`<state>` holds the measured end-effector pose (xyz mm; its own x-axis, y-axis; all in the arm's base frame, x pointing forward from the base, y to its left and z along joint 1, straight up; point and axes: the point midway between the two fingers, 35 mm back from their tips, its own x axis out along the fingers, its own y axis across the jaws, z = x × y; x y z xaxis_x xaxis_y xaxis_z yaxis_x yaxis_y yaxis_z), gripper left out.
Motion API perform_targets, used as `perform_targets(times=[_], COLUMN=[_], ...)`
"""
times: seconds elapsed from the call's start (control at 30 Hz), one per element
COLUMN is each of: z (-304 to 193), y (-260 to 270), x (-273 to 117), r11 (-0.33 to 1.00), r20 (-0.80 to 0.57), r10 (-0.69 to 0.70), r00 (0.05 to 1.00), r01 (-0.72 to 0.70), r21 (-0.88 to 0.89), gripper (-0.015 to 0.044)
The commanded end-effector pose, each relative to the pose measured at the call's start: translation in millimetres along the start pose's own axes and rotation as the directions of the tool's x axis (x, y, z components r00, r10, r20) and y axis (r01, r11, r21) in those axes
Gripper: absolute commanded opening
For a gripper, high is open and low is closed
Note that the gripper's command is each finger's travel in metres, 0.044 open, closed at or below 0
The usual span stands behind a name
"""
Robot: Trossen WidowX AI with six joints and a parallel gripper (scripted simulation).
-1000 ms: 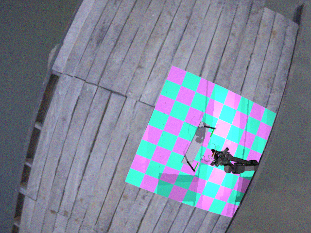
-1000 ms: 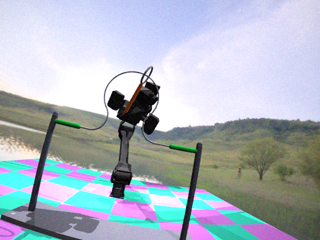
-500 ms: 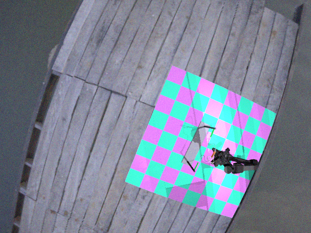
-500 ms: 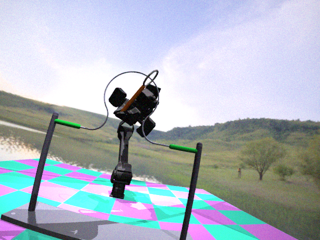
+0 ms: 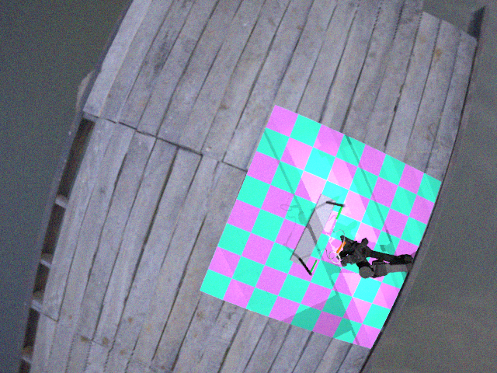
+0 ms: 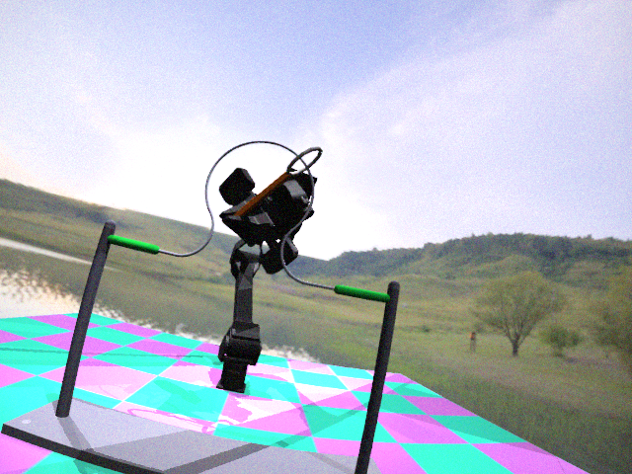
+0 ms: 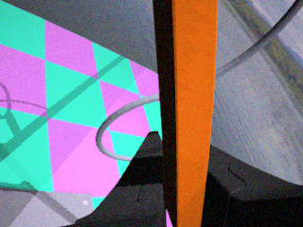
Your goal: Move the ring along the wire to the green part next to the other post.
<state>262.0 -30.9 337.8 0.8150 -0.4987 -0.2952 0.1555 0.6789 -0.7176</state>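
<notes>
The ring (image 6: 319,149) (image 5: 339,258) is around the thin grey wire (image 6: 206,189) at the upper right of its big arch in the exterior view. Whether they touch is unclear. The orange handle (image 6: 263,195) (image 5: 340,246) (image 7: 195,95) slants down left from the ring. My gripper (image 7: 165,139) is shut on the handle, behind it in the exterior view. The wire shows on both sides of the handle in the wrist view; the ring is not identifiable there. A green part (image 6: 133,243) (image 5: 314,266) adjoins the left post; another green part (image 6: 361,292) (image 5: 339,212) adjoins the right post.
The dark left post (image 6: 84,326) and right post (image 6: 378,377) stand on a grey base plate (image 5: 307,241). The plate lies on a pink and turquoise checkered mat (image 5: 256,245). The wire's right side passes in front of the gripper body in the exterior view.
</notes>
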Motion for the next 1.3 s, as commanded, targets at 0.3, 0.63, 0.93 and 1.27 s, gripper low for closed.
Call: perform_targets(times=[0.3, 0.63, 0.93, 1.27], z=[-1, 1, 2, 5], y=[-7, -13, -19, -24], x=[1, 1, 1, 0], r11=[0.985, 0.955, 0.912, 0.849], r20=[0.027, 0.057, 0.090, 0.133], r10=[-0.093, -0.155, -0.211, -0.268], r00=[0.995, 0.986, 0.973, 0.954], r01=[0.096, 0.165, 0.230, 0.299], r21=[-0.147, -0.247, -0.339, -0.435], gripper=[-0.0150, -0.0150, -0.0150, -0.0150])
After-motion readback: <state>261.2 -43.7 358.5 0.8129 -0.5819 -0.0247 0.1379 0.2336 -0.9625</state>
